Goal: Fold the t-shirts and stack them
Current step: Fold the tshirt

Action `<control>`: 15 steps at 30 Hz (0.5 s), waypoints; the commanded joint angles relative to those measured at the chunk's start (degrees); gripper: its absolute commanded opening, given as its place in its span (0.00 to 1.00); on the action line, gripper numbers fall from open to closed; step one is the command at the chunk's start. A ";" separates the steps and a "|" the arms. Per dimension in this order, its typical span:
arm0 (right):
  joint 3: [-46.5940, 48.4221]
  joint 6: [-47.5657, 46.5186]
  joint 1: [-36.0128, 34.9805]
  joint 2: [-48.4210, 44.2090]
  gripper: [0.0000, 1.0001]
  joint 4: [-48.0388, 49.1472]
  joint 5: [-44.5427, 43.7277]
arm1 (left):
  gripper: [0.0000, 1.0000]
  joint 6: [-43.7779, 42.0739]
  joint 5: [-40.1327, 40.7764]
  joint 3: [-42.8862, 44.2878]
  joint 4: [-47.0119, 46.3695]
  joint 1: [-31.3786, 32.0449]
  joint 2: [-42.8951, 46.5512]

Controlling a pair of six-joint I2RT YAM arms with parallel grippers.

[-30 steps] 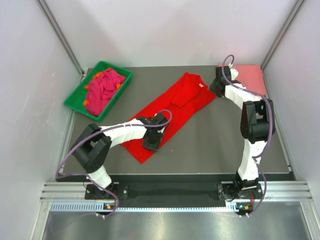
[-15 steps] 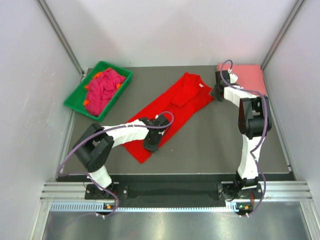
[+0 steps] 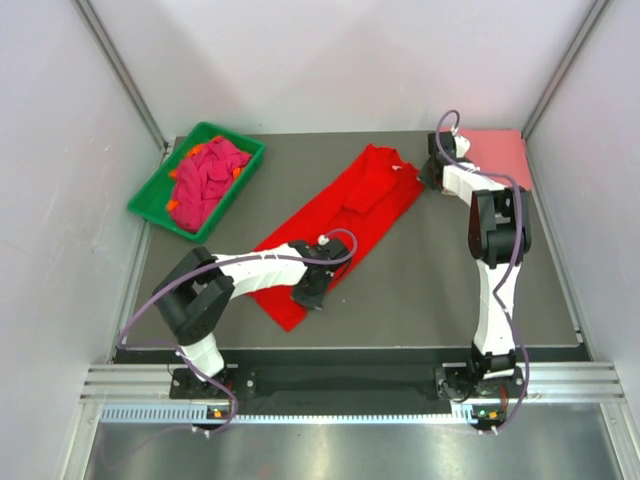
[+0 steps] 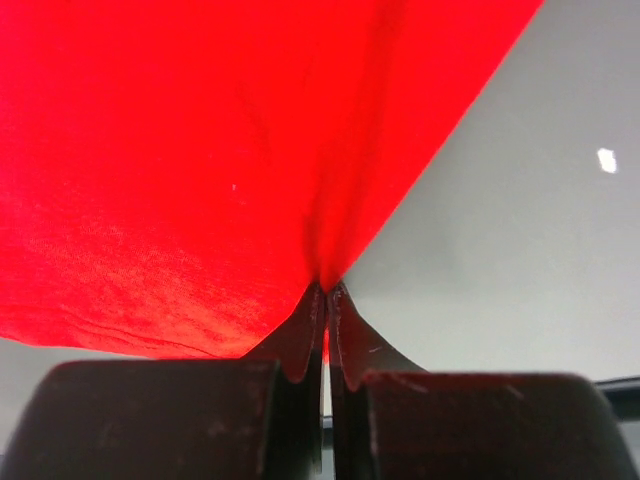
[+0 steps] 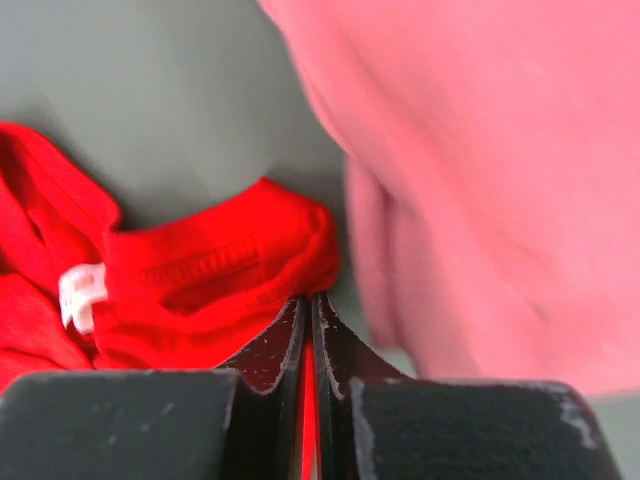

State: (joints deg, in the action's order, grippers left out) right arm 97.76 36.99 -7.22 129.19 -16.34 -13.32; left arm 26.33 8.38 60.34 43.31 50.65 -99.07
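Open a second earlier, the left jaws and right jaws had clamped shut on the red t-shirt [image 3: 350, 205]. From above, the wrists hid both pinches.

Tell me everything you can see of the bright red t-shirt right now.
The bright red cotton-looking t-shirt lies as a long, partly folded strip, diagonal on the dark grey table, collar toward the far right, white neck label showing. The left gripper is shut on an edge at its near end, the right gripper at its collar end.
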 commanded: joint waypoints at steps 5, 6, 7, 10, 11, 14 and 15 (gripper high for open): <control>12.88 -2.36 0.72 7.47 0.00 0.87 0.23 | 0.00 8.21 -10.03 3.55 0.20 3.57 -4.64; 15.68 -2.62 0.81 8.18 0.00 0.61 0.14 | 0.00 9.52 -11.71 4.00 -0.15 3.66 -5.08; 17.02 -3.15 0.89 9.06 0.00 0.52 0.40 | 0.00 10.05 -12.33 4.43 -0.59 3.84 -6.48; 22.99 -4.38 1.51 12.31 0.00 0.52 0.84 | 0.00 11.81 -15.49 6.81 -2.61 4.71 -9.46; 24.57 -4.82 1.86 13.10 0.00 0.26 1.02 | 0.00 12.25 -15.85 8.29 -3.05 4.98 -10.26; 30.81 -5.88 2.82 16.79 0.00 -0.45 1.63 | 0.00 14.36 -16.82 11.11 -3.06 5.86 -13.08; 33.09 -6.23 3.09 17.24 0.00 -0.71 1.81 | 0.00 15.58 -17.08 11.55 -3.58 5.95 -13.86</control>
State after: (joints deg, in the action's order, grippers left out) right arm 123.72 33.08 -6.98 144.88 -20.82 -9.32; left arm 36.01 0.16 71.20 46.61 54.08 -108.05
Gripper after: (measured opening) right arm 0.009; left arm 0.016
